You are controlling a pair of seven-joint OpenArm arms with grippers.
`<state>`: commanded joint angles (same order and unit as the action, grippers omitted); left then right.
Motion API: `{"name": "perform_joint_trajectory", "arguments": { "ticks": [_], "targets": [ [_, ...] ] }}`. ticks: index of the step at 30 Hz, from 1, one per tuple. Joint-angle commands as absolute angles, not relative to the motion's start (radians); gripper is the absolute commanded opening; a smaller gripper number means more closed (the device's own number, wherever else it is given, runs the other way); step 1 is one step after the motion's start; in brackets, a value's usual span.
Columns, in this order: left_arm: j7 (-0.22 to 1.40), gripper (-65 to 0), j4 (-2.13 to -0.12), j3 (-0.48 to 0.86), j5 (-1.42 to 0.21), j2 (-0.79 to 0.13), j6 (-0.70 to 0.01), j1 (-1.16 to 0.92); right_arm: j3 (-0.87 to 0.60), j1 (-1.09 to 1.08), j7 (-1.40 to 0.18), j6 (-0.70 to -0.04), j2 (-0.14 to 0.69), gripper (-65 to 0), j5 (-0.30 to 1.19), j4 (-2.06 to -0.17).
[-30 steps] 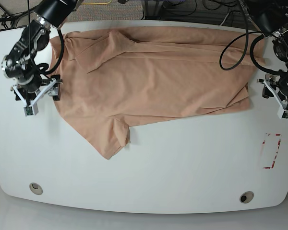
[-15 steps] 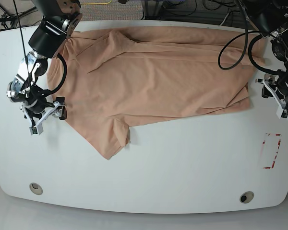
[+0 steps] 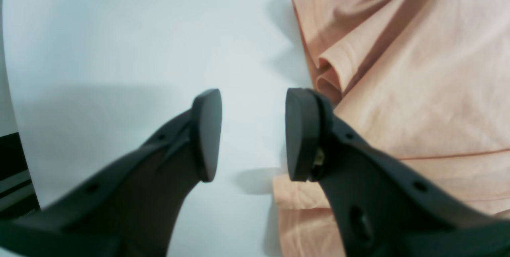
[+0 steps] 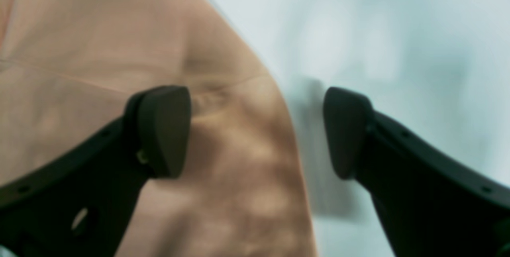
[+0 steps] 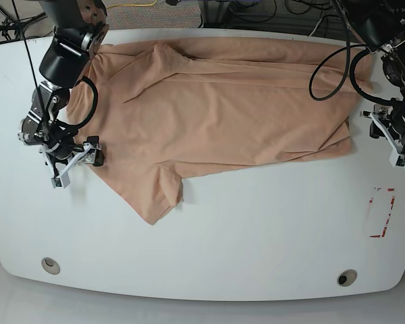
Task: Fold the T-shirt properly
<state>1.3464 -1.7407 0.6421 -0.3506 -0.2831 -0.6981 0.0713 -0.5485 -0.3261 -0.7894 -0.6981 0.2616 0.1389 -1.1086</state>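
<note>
Base view, from left to right: the right gripper (image 5: 73, 164) sits low at the T-shirt's (image 5: 216, 108) near-left edge, by the shoulder seam above the sleeve (image 5: 159, 199) that juts toward the camera. Its wrist view shows the jaws spread wide and straddling that edge, one pad over fabric, the other over bare white table (image 5: 243, 236), nothing pinched. The shirt lies spread with its long axis running across the table, collar end at left, hem at right. At the far right the left gripper (image 5: 391, 138) stands just off the hem corner; its jaws are parted and empty, the cloth lying to one side of them and touching neither pad clearly. Each arm is nearest its own end, so a grasp probably means closing inward onto the edge beside it.
</note>
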Motion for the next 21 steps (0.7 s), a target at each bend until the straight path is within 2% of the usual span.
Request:
{"name": "perform_joint_trajectory", "arguments": {
  "ticks": [6, 16, 18, 19, 20, 21],
  "targets": [
    [1.346, -41.7, -1.739, 0.642, -0.351, -0.283, -0.698, 0.071, -0.547, -0.326, -0.788, -0.698, 0.239, -17.6, 0.134, -1.109],
    [1.342, -41.4, -1.716, 0.633, -0.351, -0.277, -0.698, 0.079, -0.490, -0.326, -0.788, -0.698, 0.232, -46.8, 0.136, -1.109],
    [1.342, -41.0, -1.689, 0.633, -0.351, -0.277, -0.698, 0.094, -0.479, -0.326, -0.788, -0.698, 0.232, -54.9, 0.137, -1.109],
    [1.342, -39.7, -1.669, 0.633, -0.351, -0.277, -0.698, 0.110, -0.479, -0.326, -0.788, -0.698, 0.232, -59.8, 0.136, -1.109],
    [1.342, -38.6, -1.656, 0.633, -0.351, -0.277, -0.698, 0.119, -0.478, -0.326, -0.788, -0.698, 0.232, -61.8, 0.136, -1.109],
    [1.342, -35.0, -1.621, 0.634, -0.351, -0.277, -0.698, 0.134, -0.475, -0.326, -0.788, -0.698, 0.232, -65.0, 0.134, -1.109]
  ]
}}
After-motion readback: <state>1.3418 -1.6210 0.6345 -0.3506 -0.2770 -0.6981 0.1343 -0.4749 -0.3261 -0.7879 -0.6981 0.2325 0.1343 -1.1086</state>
